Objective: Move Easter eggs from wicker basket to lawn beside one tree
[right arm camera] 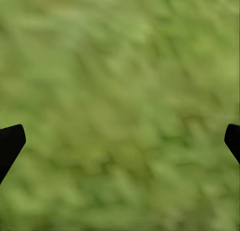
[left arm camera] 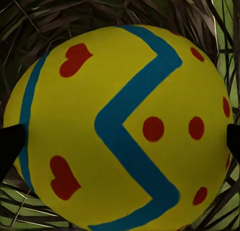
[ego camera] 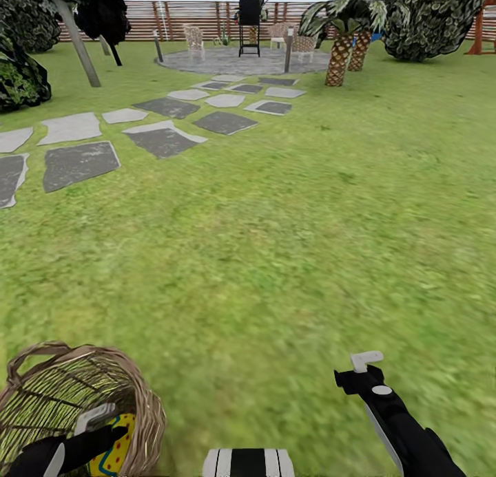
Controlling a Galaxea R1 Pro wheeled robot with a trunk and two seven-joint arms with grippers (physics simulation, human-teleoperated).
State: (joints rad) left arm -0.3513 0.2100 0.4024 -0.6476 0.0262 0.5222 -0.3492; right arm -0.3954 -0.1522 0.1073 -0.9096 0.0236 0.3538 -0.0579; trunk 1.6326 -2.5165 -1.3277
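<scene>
The left gripper (left arm camera: 120,136) reaches into the wicker basket (ego camera: 141,394) on the lawn (ego camera: 275,243), its spread fingers flanking a yellow Easter egg (left arm camera: 122,126) (blue zigzag, red dots and hearts); whether the tips actually touch it is unclear. The right gripper (right arm camera: 120,141) hangs over bare grass, fingers parted and holding nothing.
</scene>
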